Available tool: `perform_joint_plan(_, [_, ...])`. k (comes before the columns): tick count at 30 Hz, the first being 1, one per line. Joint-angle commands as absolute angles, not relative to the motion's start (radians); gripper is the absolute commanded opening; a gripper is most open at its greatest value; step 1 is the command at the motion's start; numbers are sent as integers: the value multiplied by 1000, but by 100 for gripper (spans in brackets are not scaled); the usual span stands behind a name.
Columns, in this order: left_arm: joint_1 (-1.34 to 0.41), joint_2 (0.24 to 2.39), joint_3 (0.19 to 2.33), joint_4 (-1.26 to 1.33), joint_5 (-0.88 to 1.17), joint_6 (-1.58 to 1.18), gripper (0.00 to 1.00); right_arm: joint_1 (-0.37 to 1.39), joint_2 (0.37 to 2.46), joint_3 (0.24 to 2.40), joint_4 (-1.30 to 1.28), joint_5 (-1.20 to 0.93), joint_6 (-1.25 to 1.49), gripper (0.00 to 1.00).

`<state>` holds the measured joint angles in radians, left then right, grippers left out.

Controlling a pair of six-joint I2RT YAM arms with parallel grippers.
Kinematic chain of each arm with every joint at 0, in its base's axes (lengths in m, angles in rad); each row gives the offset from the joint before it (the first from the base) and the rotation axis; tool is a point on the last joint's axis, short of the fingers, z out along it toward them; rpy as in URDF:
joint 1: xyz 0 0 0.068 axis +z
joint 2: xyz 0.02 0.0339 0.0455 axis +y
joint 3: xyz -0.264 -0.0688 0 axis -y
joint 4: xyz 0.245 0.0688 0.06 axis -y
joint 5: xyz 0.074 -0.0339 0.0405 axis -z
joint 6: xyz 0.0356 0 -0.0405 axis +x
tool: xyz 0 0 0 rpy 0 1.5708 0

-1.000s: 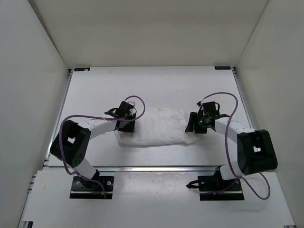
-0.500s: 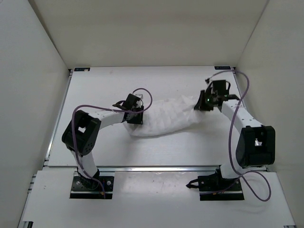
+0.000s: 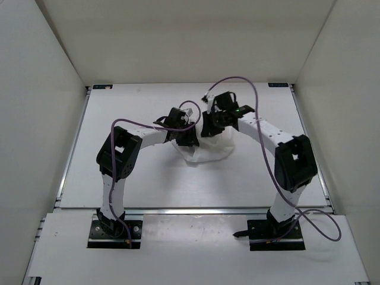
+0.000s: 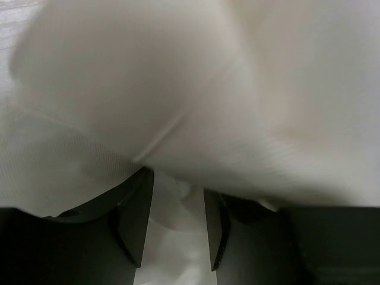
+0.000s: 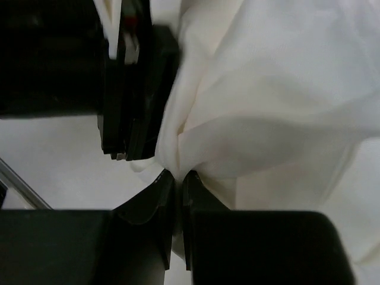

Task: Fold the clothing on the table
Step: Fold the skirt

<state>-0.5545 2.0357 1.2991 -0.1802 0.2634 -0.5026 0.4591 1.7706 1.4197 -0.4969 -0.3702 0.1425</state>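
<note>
The white clothing lies bunched in a small heap at the middle of the table, gathered between both grippers. My left gripper is at its left side. In the left wrist view its fingers stand part-way apart with fabric filling the gap, and the clothing drapes over them. My right gripper is at the heap's far edge, close to the left one. In the right wrist view the right gripper is shut on a pinched fold of the clothing, with the left gripper's black body just ahead.
White walls enclose the table on three sides. A silver rail runs along the left edge and another along the near edge. Purple cables loop above both arms. Bare table surface surrounds the heap.
The right gripper has shut on the clothing's right end and swept left. The left gripper has moved right with its end. The spread garment is now bunched between them.
</note>
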Motion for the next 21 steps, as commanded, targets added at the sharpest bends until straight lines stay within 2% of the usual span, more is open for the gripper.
perform_joint_plan(1, [-531,2079,1256,-224,342,-548,51,532,1808,1466,-548,-347,87,0])
perform_joint_plan(7, [-492,2056,1171,-138,403,-598,51,554,1884,1505,-517,-396,143,1])
perform_joint_plan(9, [-476,2051,1155,-124,436,-609,52,548,1891,1528,-550,-403,141,4])
perform_joint_plan(11, [-454,2008,1123,-109,456,-618,52,539,1894,1564,-595,-406,141,23])
perform_joint_plan(12, [-446,1993,1111,-94,463,-618,53,528,1881,1587,-615,-413,150,28])
perform_joint_plan(13, [-442,1964,1091,-84,465,-624,54,522,1850,1606,-615,-419,159,39])
perform_joint_plan(15, [-404,1907,1063,-81,480,-627,54,494,1784,1611,-588,-445,170,51])
perform_joint_plan(18, [-339,1766,1020,-66,499,-652,56,428,1657,1600,-500,-497,222,55])
perform_joint_plan(20, [-301,1696,1006,-77,483,-653,57,390,1602,1566,-459,-500,251,55])
perform_joint_plan(21, [-276,1640,1003,-89,473,-653,58,368,1579,1534,-448,-471,244,50])
